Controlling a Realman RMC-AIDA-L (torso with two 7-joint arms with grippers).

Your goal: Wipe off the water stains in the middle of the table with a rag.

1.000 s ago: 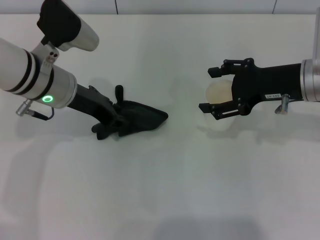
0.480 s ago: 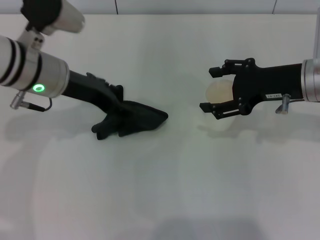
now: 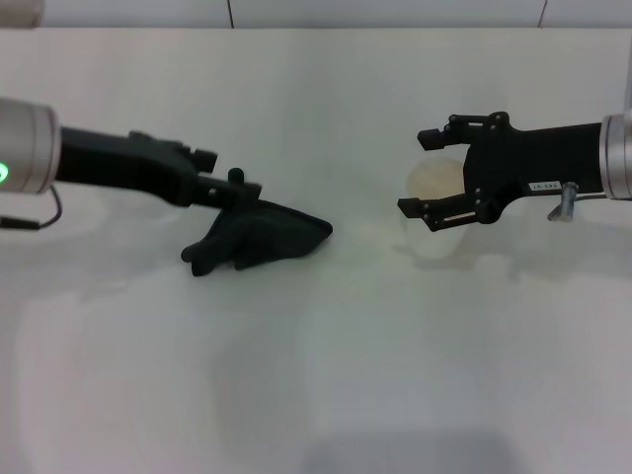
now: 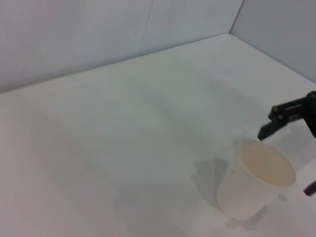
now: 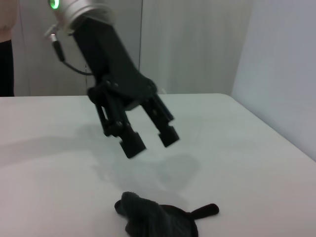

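The left tool (image 5: 146,137) is seen raised clear above the rag (image 3: 259,236), its fingers (image 5: 133,144) spread and nothing held between them. The rag lies crumpled on the white worktop (image 3: 316,375), left of centre, with a thin corner (image 5: 205,211) sticking out. The right tool (image 3: 427,176) is held spread above a white paper cup (image 4: 256,178); contact cannot be judged. No amber blotch can be made out on the worktop.
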